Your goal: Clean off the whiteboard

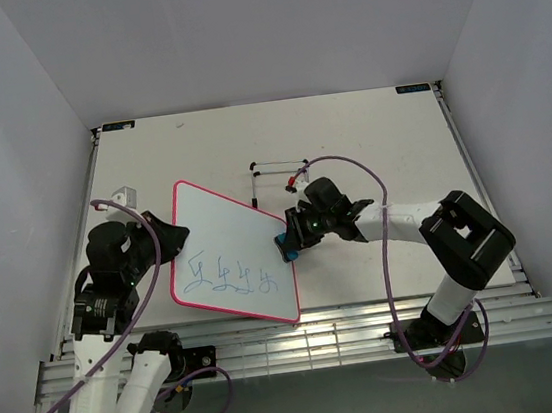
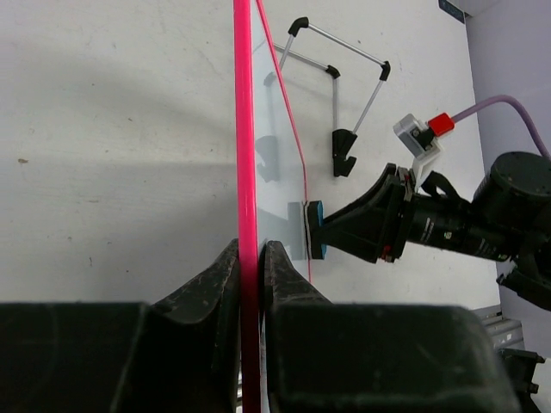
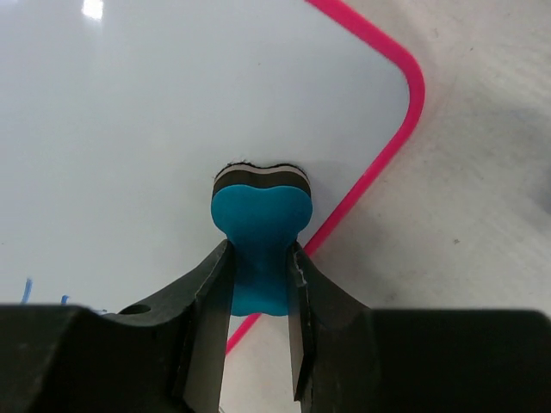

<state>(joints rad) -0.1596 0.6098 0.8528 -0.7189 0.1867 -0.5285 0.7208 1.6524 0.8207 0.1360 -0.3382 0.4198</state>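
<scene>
Here, white table (image 1: 377, 124), pale walls (image 1: 234, 30) (left jaws tight on whiteboard (image 1: 221, 231), right jaws on blue eraser (image 3: 260, 219))

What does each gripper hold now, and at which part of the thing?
The left gripper clamps the whiteboard by its pink frame edge. The right gripper clamps the blue eraser by its narrow middle, with the felt face against the board.

A silver wire stand (image 2: 344, 148) sits on the white table (image 1: 399, 141), near a blue eraser (image 3: 258, 215).
</scene>
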